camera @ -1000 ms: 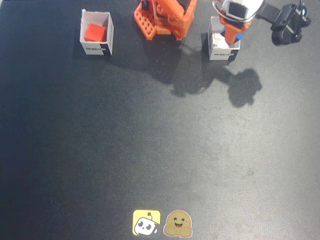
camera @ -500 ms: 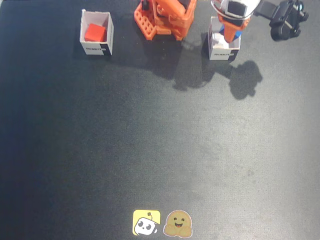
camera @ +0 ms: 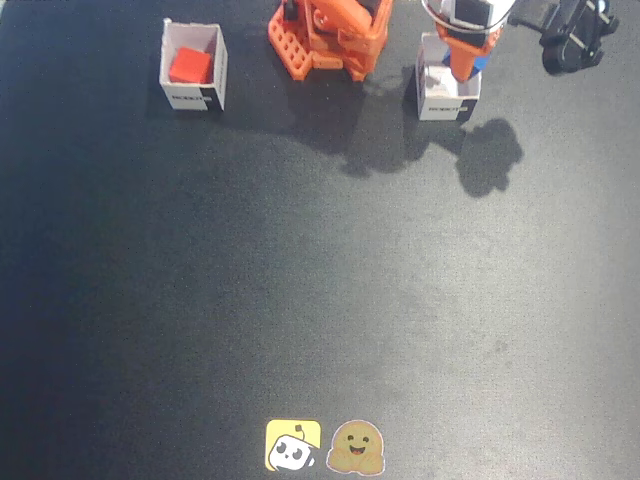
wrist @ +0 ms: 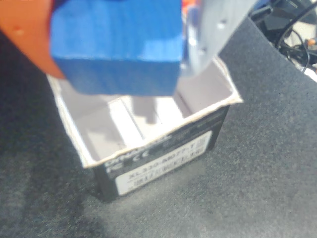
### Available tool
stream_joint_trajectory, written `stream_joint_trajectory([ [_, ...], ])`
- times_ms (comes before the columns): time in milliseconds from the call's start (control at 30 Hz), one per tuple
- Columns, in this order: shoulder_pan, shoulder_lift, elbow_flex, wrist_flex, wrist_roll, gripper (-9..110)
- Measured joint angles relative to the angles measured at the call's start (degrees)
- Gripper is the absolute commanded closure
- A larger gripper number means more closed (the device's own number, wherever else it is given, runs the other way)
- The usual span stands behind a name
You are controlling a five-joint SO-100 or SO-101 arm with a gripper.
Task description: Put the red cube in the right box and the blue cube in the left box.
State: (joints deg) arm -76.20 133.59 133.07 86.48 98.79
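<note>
In the fixed view the red cube (camera: 189, 66) lies inside the right box (camera: 218, 72), the white card box at the picture's upper left. My gripper (camera: 465, 62) hangs over the left box (camera: 446, 101), at the picture's upper right, and is shut on the blue cube (camera: 483, 62), of which only a sliver shows. In the wrist view the blue cube (wrist: 116, 44) is held between the orange finger (wrist: 25, 29) and the pale finger (wrist: 218, 25), just above the open, empty left box (wrist: 163, 153). The gripper's midpoint there (wrist: 119, 74) falls on the cube.
The arm's orange base (camera: 330, 35) stands between the two boxes at the back. A black device (camera: 575, 40) with cables (wrist: 292, 25) sits at the far right. Two stickers (camera: 293, 445) (camera: 357, 447) lie at the mat's front edge.
</note>
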Motion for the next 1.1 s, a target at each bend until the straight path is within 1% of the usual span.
stream_joint_trajectory([
  [167, 0.0, 0.44, 0.62, -0.09, 0.0, 84],
  [367, 0.0, 1.76, 1.32, -0.09, 0.09, 94],
  [633, 2.29, 0.35, 1.32, -0.79, 0.0, 100],
  [933, 11.6, -2.46, 1.32, -1.14, -2.37, 101],
  [1100, 19.07, -1.32, 1.32, -0.35, -2.9, 101],
])
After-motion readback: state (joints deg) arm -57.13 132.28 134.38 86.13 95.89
